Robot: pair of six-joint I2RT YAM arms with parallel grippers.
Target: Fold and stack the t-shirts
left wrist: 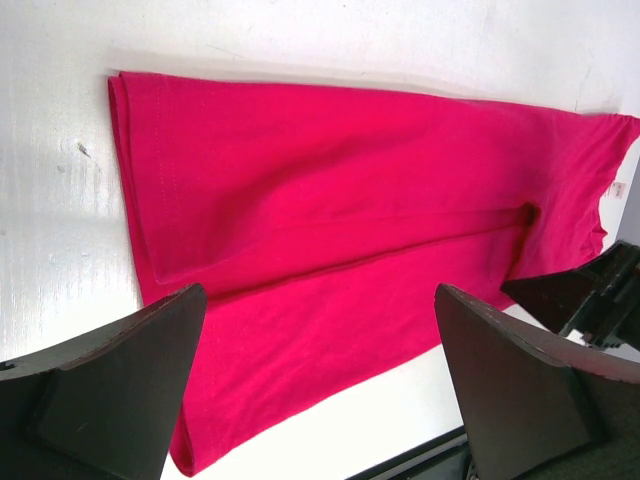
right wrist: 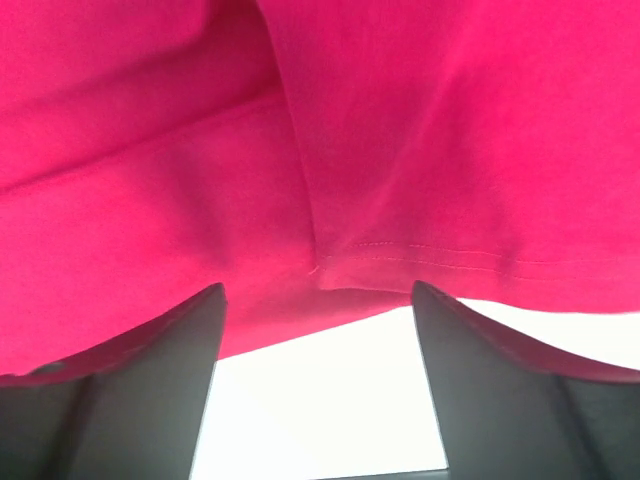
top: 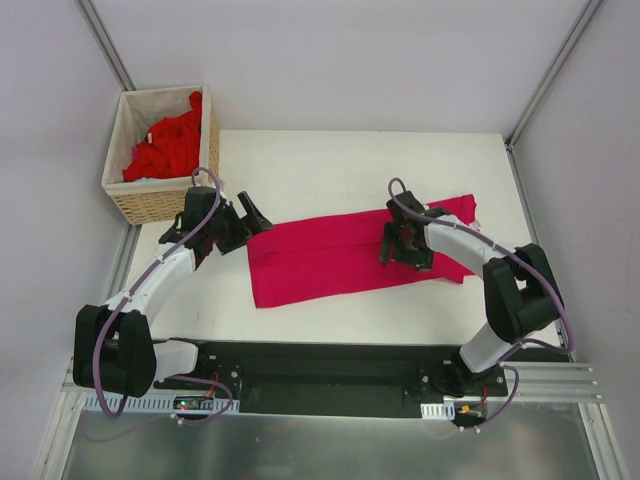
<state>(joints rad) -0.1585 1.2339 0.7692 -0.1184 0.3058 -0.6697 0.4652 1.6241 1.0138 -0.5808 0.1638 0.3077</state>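
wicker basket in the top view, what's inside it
A crumpled heap of bright red t-shirts against the pale lining of the wicker basket. How many there are, and the bottom beneath them, cannot be seen: the heap covers both.

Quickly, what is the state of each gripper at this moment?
Left gripper: open, holding nothing, above the magenta t-shirt.
Right gripper: open, nothing between its fingers, close over the same t-shirt.
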